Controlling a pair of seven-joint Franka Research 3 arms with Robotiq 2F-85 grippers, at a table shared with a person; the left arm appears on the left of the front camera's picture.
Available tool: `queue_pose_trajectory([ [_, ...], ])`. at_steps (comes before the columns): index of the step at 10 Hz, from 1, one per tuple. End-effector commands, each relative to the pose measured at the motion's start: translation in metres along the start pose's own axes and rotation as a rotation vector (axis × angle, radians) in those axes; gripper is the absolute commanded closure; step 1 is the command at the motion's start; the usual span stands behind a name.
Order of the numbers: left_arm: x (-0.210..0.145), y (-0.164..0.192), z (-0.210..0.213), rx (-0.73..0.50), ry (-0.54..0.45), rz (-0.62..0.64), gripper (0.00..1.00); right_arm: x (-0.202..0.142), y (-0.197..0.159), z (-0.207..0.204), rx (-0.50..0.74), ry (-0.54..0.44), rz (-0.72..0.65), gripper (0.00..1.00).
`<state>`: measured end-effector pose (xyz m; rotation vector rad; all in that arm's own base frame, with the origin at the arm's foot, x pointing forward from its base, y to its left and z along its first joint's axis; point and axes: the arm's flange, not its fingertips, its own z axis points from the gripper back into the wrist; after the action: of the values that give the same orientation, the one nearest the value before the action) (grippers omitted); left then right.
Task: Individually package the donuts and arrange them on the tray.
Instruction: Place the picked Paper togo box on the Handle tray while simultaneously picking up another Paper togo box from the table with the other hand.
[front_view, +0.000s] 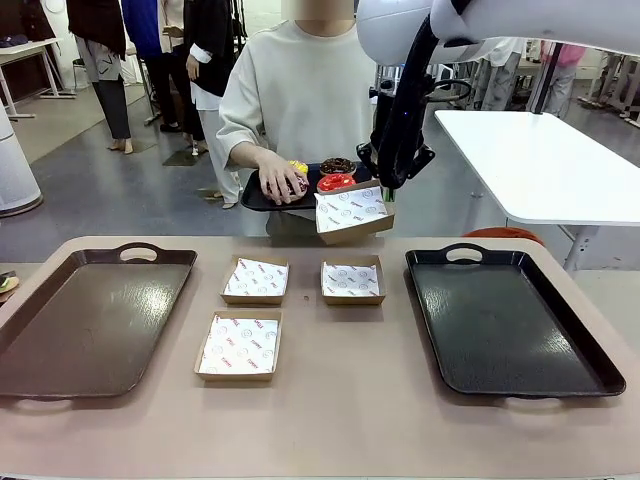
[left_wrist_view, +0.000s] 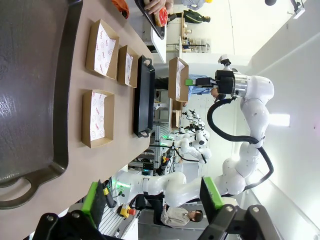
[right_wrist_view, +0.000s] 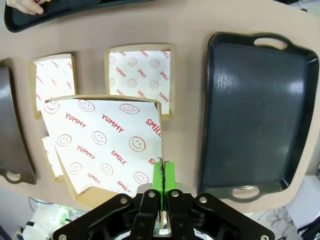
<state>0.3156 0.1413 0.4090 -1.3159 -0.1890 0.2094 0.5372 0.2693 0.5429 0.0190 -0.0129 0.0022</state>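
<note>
Across the table a person holds a small black tray (front_view: 256, 200) carrying the donuts: a yellow one (front_view: 298, 167), a chocolate one (front_view: 337, 165) and a red one (front_view: 336, 182). The person's hand (front_view: 278, 180) covers a further one. My right gripper (front_view: 388, 190) hangs in the air next to that tray, shut on the rim of a paper-lined cardboard box (front_view: 352, 213). From its wrist view, the right gripper's pads (right_wrist_view: 161, 175) pinch the box (right_wrist_view: 105, 140) at its edge. My left gripper (left_wrist_view: 152, 197) is open and holds nothing.
Three more lined boxes (front_view: 255, 280) (front_view: 352, 280) (front_view: 239, 346) lie at mid-table. A brown tray (front_view: 90, 320) sits at the left and a large black tray (front_view: 510, 320) at the right. A white table (front_view: 540, 160) stands behind on the right.
</note>
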Motion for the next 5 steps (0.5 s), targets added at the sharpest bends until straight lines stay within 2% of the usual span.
queue_pose_trajectory([
  [1, -0.0004, -0.0025, 0.0018, -0.012, -0.004, 0.005, 0.0, -0.0022, -0.0034, 0.0006, -0.002, 0.001, -0.004, 1.0],
  [5, -0.0004, -0.0025, 0.0018, -0.012, -0.004, 0.005, 0.0, -0.0022, -0.0034, 0.0006, -0.002, 0.001, -0.004, 1.0],
])
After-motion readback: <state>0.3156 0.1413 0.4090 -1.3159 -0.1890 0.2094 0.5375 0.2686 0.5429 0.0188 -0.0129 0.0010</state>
